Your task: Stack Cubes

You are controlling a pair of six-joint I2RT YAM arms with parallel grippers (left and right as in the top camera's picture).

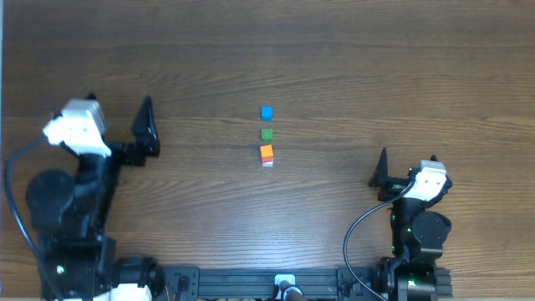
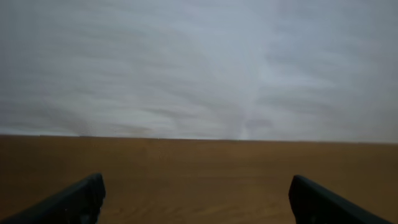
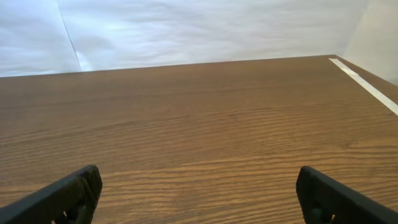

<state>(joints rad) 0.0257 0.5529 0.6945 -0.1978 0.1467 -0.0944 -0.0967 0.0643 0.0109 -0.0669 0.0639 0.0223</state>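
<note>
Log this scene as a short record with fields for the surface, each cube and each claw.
surface: wooden table
blue cube: far end of the row, lying alone
green cube: middle of the row, apart from both neighbours
orange cube: near end of the row
white piece: shows at the orange cube's near edge, possibly a cube under it
left claw: open, empty, left of the row
right claw: open, empty, right of the row

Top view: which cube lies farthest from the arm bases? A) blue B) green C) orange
A: the blue cube heads the column, with the green cube and then the orange cube below it in the top view.
</note>
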